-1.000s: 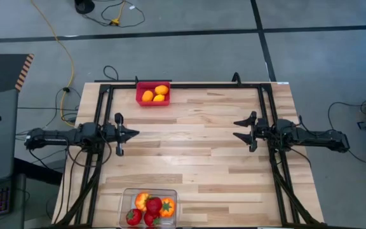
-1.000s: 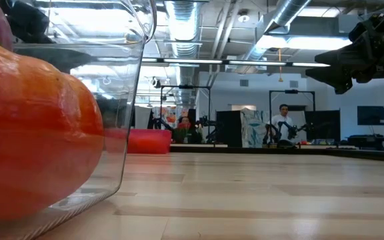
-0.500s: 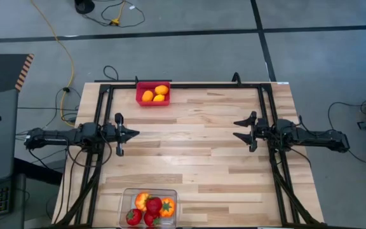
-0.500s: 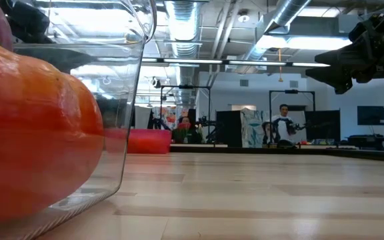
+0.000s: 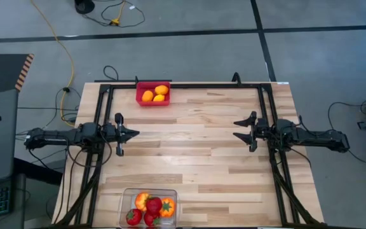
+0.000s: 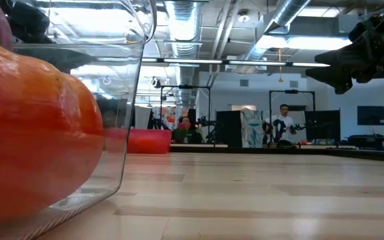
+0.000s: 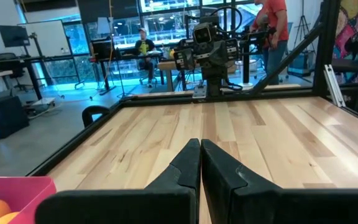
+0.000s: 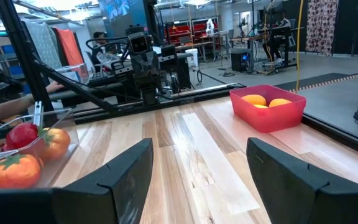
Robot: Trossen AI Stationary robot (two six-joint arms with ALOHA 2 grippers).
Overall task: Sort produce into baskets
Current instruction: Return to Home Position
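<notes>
The left end effector (image 5: 134, 133) hangs over the left side of the worktop (image 5: 189, 159). Its two dark fingers (image 7: 188, 168) are pressed flat together along their whole length and hold nothing. The right end effector (image 5: 236, 129) hangs over the right side, facing it. Its fingers (image 8: 126, 177) are spread wide, with nothing between them and nothing touching them. Both are well apart from either bin.

The red bin (image 5: 140, 89) sits at the far edge of the worktop, left of centre. It is a small opaque rectangle of glossy plastic with slightly flared walls (image 8: 267, 115). Three smooth, round orange-yellow fruits (image 5: 160, 90) lie inside it.

The clear bin (image 5: 124, 197) sits at the near edge, also left of centre. Its see-through walls have rounded corners (image 6: 135, 80). Red and orange toy pieces (image 5: 153, 207) are packed closely inside it, and some of the orange ones have green stems (image 8: 14, 171). In the low view one glossy orange piece (image 6: 32, 133) presses close to the clear wall.

The worktop is made of pale wooden planks with visible grain, and a black metal frame (image 5: 189, 86) borders it.
</notes>
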